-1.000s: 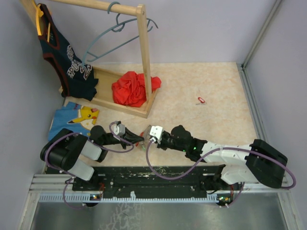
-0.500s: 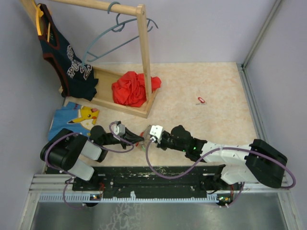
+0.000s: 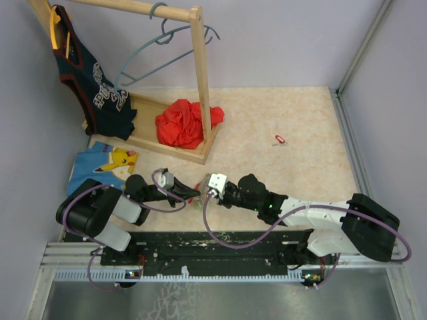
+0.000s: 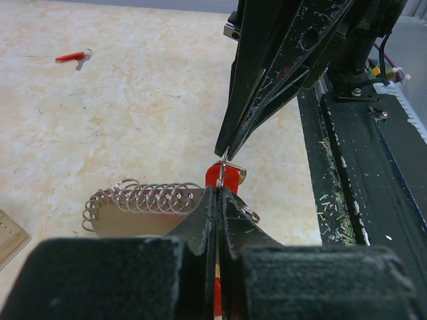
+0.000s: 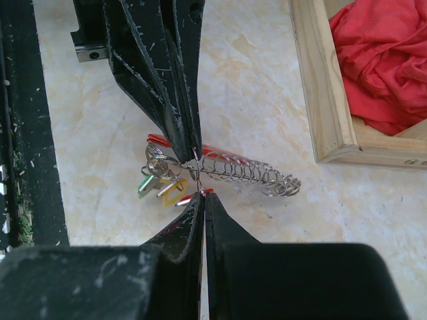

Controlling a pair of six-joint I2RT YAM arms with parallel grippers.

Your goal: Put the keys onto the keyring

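Note:
A thin wire keyring (image 5: 198,172) is stretched between my two gripper tips. My left gripper (image 3: 192,193) is shut on one end and my right gripper (image 3: 204,193) is shut on the other, tips almost touching near the table's front edge. In the left wrist view the keyring (image 4: 224,162) runs from the right gripper's tip down to my shut left gripper (image 4: 219,193). A red key (image 4: 215,176) sits just under it. In the right wrist view, green (image 5: 147,187) and yellow (image 5: 172,195) keys hang on small rings left of my shut right gripper (image 5: 202,195). One loose red key (image 3: 279,139) lies far right.
A coil of several metal rings (image 5: 247,172) lies on a card left of the grippers in the left wrist view. The wooden rack base (image 5: 320,87) holds a red cloth (image 3: 183,123). A grey-blue hanger (image 3: 160,57), a dark jersey (image 3: 93,80) and a Pikachu cloth (image 3: 107,163) sit at the back left.

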